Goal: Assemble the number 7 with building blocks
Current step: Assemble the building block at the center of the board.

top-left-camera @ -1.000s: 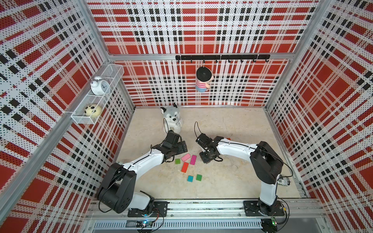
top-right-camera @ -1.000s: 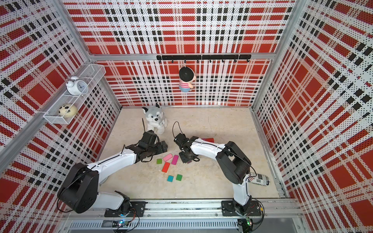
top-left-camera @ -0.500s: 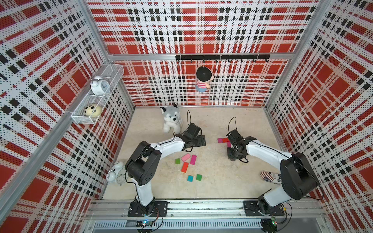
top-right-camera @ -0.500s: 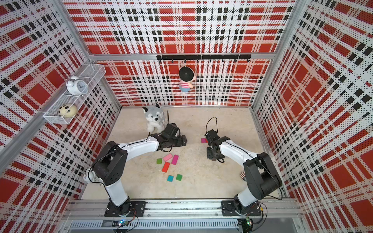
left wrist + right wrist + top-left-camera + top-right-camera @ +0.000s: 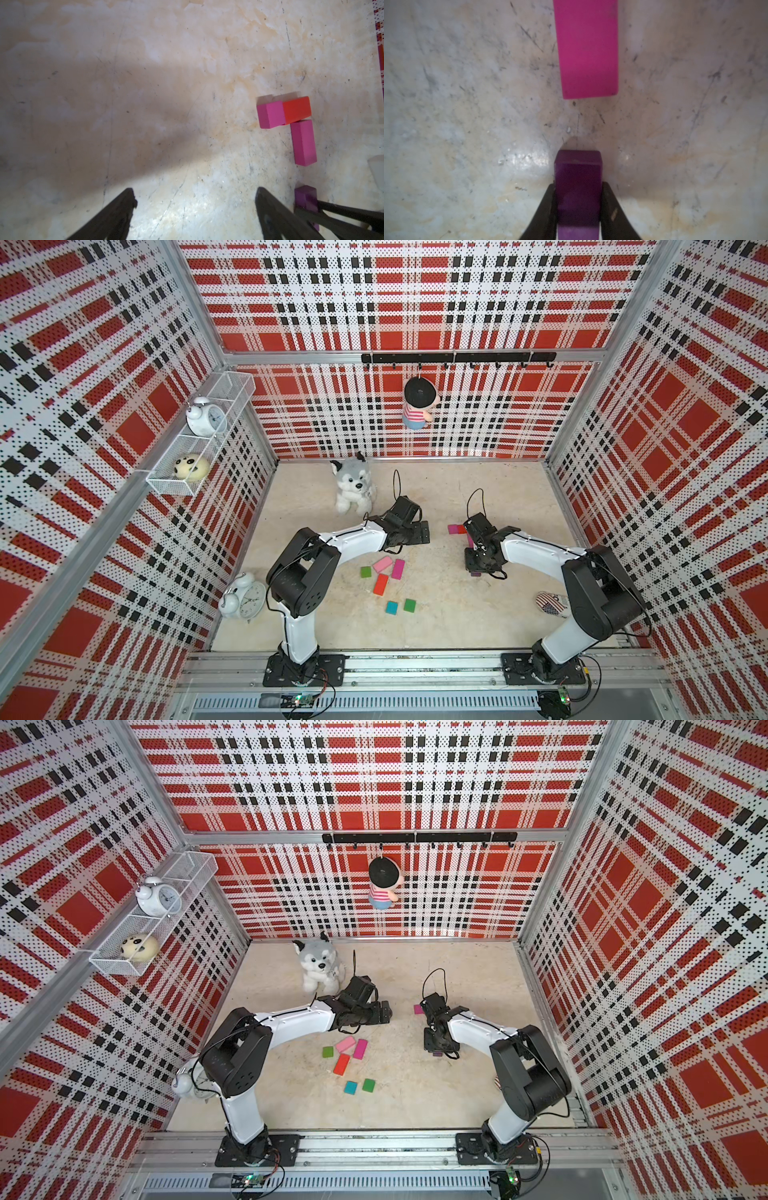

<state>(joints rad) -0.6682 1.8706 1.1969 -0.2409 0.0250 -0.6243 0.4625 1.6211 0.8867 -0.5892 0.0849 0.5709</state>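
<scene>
Purple block (image 5: 579, 166): I'm seeing it pinched between both fingers, free end sticking out past the tips; can't tell if it's touching the floor (image 5: 467, 104).
Right claw (image 5: 578, 193): jaws are clamping on the purple block, one finger on each long side.
Left claw (image 5: 195, 192): fingers are standing wide apart, gripping nothing, hanging over bare floor near the figure.
Number 7 (image 5: 299, 118): lying between the two arms, part built. Magenta square (image 5: 270, 114) and red-orange block (image 5: 297, 110) are touching as the top bar, and the magenta rectangle (image 5: 304, 143) is running down from the red-orange end.
Gap: purple block is lining up with the magenta rectangle's free end, floor showing between them.
Loose blocks: six are lying by the left arm: green square (image 5: 365, 571), pink rectangle (image 5: 382, 564), loose magenta rectangle (image 5: 398, 568), loose red-orange rectangle (image 5: 380, 584), teal square (image 5: 391, 607), second green square (image 5: 409, 605).
Plush dog (image 5: 353, 485): sitting behind the left claw, apart from it.
Versus a second ago: right claw has swung from beside the loose blocks over to the stem, and left claw has shifted towards the middle. The six loose blocks aren't moving.
Versus half a second ago: I'm seeing both claws almost where they were.
</scene>
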